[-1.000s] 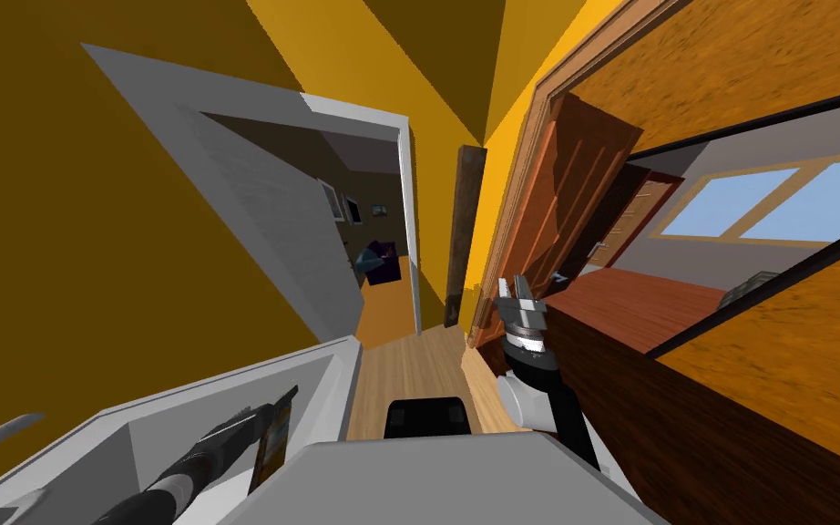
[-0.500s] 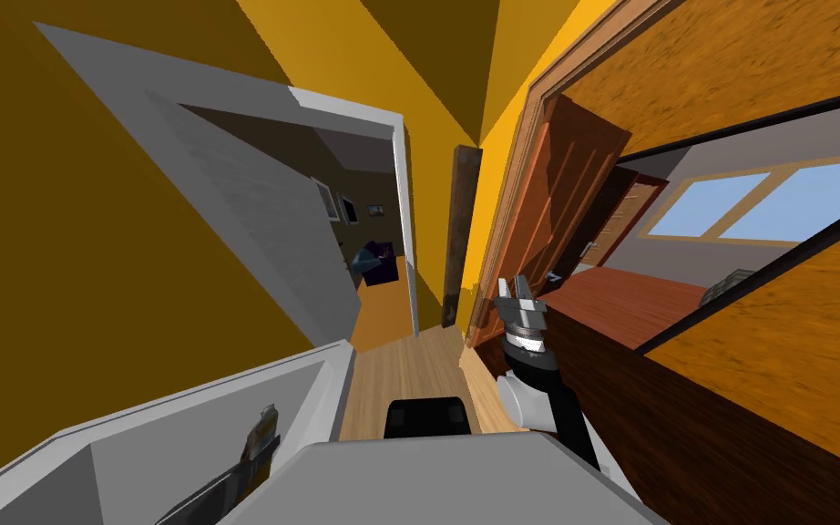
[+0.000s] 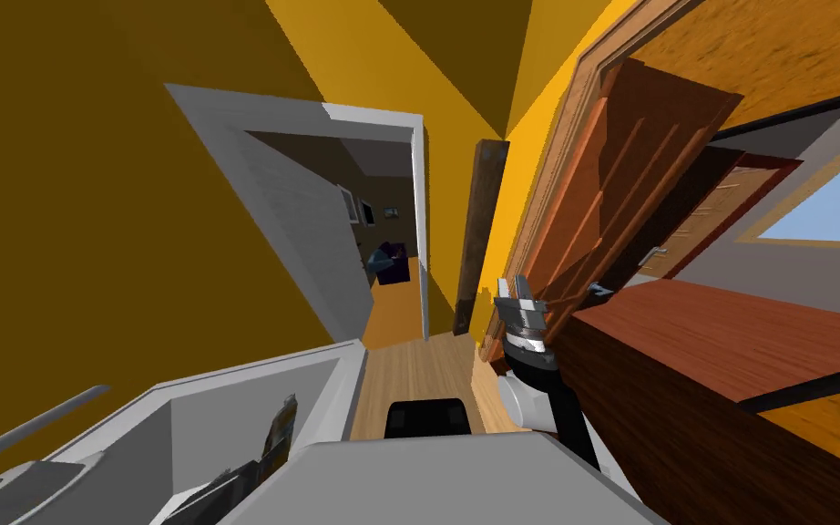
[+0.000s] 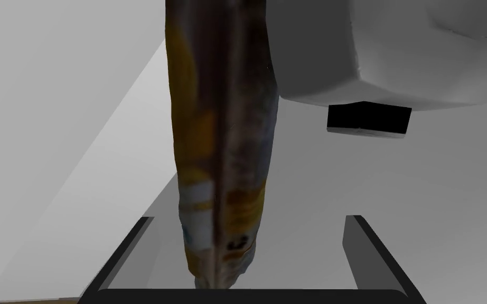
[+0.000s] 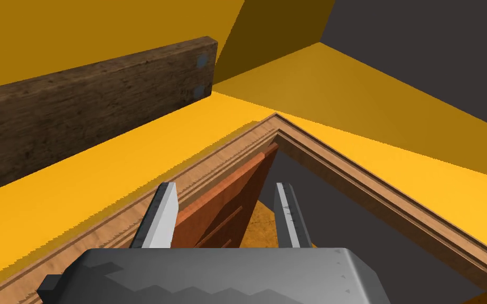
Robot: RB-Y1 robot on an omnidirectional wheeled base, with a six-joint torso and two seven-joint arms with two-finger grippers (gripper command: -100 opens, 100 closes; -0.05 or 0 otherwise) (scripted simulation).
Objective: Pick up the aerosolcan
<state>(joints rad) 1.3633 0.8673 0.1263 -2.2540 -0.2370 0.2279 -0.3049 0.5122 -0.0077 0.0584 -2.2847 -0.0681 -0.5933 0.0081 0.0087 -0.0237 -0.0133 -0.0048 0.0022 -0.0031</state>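
Note:
The aerosol can (image 4: 221,158) is long and thin, with a brown, yellow and white label. It lies along my left gripper (image 4: 250,218), between the two fingers and closer to one of them. Those fingers stand wide apart and open, and neither presses the can. In the head view the can (image 3: 280,428) stands tilted inside a white open box-like unit (image 3: 254,374) at the lower left, at the tip of my dark left forearm (image 3: 218,483). My right gripper (image 3: 518,290) is raised in front of me, open and holding nothing, and its fingers (image 5: 166,211) point at a door frame.
A narrow corridor with a light wood floor (image 3: 409,365) runs ahead between yellow walls. A white door (image 3: 291,228) stands open on the left and a reddish wooden door (image 3: 628,182) on the right. A dark wooden plank (image 3: 480,228) leans upright on the far wall.
The whole head view has shifted and rolled, so I have turned. My left forearm sits lower in the picture than a second ago, with the can still at its tip. The right arm holds its pose.

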